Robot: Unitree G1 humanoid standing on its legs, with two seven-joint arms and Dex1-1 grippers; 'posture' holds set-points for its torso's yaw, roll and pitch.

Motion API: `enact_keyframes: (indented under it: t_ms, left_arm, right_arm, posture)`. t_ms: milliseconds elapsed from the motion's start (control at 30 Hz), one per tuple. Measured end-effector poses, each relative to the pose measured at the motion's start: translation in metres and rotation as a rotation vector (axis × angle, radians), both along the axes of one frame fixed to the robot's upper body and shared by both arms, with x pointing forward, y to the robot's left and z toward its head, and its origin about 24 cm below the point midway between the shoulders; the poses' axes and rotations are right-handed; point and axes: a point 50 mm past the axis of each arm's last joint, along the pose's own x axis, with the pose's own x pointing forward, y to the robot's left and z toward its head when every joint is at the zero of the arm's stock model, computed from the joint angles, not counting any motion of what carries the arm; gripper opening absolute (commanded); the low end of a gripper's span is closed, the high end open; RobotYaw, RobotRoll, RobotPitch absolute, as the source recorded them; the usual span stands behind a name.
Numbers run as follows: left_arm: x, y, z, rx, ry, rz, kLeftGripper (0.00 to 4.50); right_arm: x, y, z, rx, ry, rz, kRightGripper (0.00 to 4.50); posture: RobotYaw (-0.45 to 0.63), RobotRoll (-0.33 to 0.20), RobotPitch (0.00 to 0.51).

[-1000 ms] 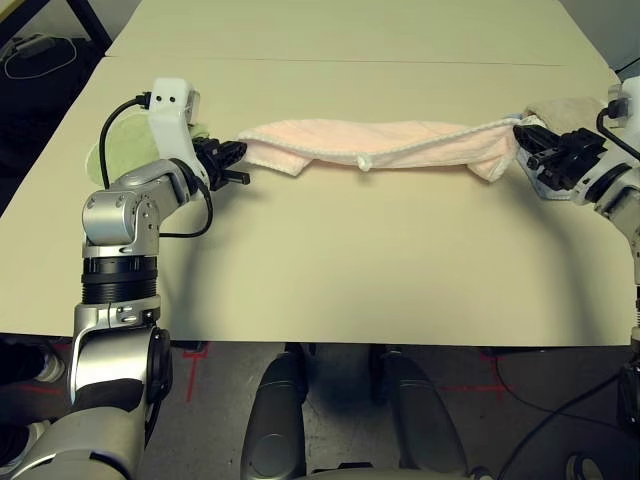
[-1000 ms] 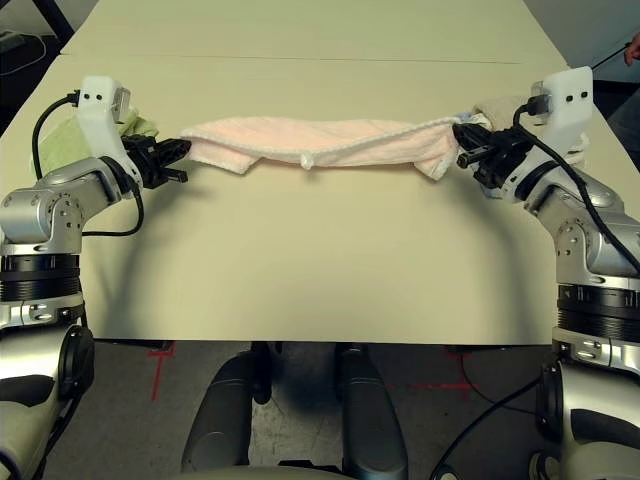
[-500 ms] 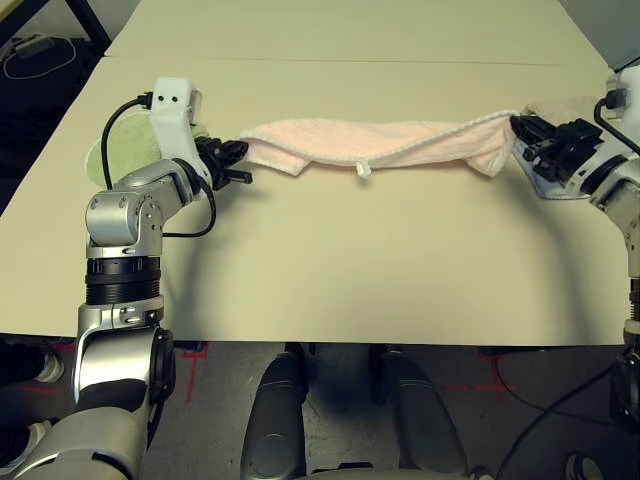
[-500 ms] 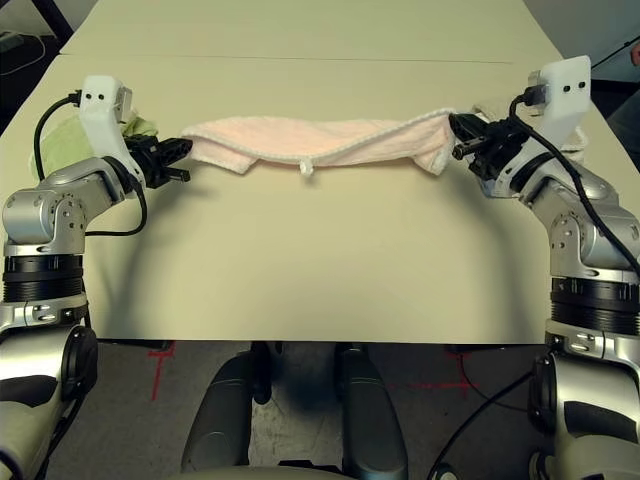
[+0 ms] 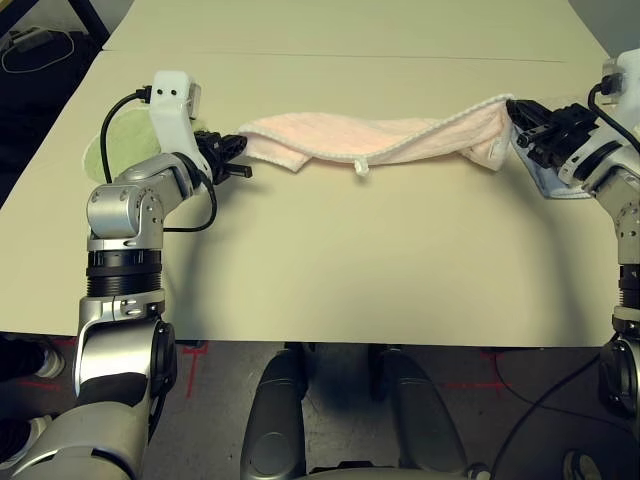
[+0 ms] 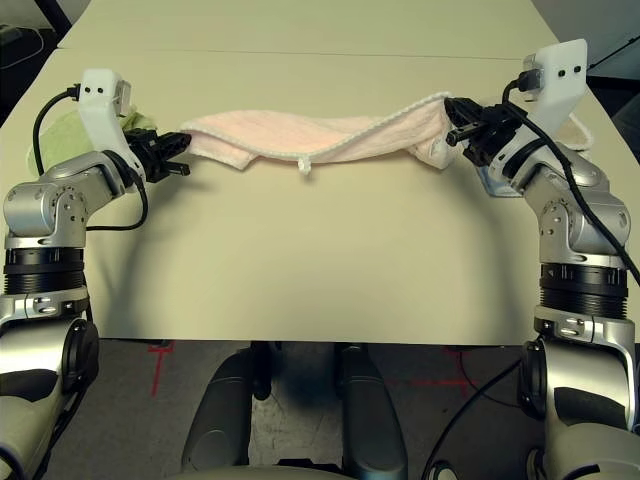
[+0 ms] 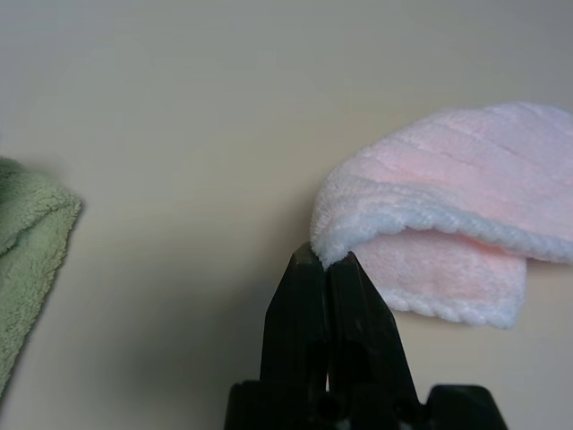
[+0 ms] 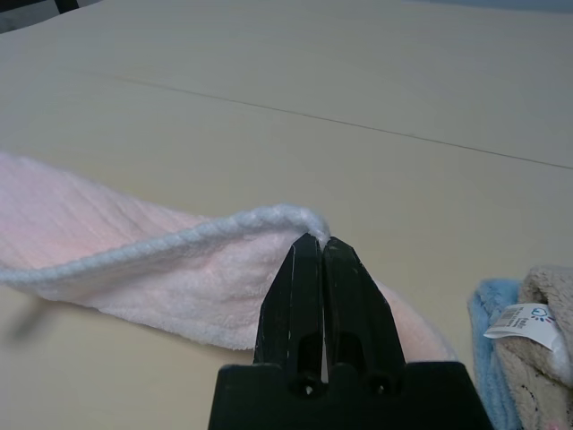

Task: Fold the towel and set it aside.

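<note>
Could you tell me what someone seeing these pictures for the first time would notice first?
Most striking is the pale pink towel, stretched like a sagging band across the far half of the table. The left gripper is shut on its left corner and the right gripper on its right corner. A green towel lies behind the left arm.
</note>
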Motion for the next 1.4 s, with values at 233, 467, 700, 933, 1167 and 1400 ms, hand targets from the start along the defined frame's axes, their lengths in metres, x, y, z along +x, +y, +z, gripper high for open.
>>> enact_keyframes:
  t_ms: [233, 467, 700, 933, 1167, 1400]
  left_arm:
    - [0.017, 0.005, 0.017, 0.024, -0.093, 0.077, 0.02]
    - [0.034, -0.003, 0.041, 0.049, -0.276, 0.14, 0.02]
    - [0.05, -0.008, 0.056, 0.043, -0.35, 0.19, 0.02]
    - [0.056, -0.006, 0.079, 0.033, -0.48, 0.27, 0.02]
    - [0.057, -0.005, 0.085, 0.021, -0.551, 0.3, 0.02]
    - [0.052, -0.006, 0.11, -0.017, -0.678, 0.316, 0.02]
  right_arm:
    - [0.019, 0.001, 0.001, -0.008, -0.036, -0.084, 0.0]
    - [0.035, 0.007, 0.04, 0.015, -0.232, -0.182, 0.0]
    - [0.049, 0.008, 0.049, 0.031, -0.28, -0.233, 0.0]
    - [0.055, 0.007, 0.048, 0.028, -0.292, -0.234, 0.0]
    - [0.052, 0.007, 0.064, 0.03, -0.431, -0.262, 0.0]
    - [0.047, 0.008, 0.079, 0.046, -0.571, -0.273, 0.0]
  posture:
    - [0.03, 0.0, 0.301]
    - [0.03, 0.0, 0.309]
    - [0.03, 0.0, 0.317]
    - [0.02, 0.0, 0.315]
    - [0.03, 0.0, 0.315]
    - [0.03, 0.0, 0.313]
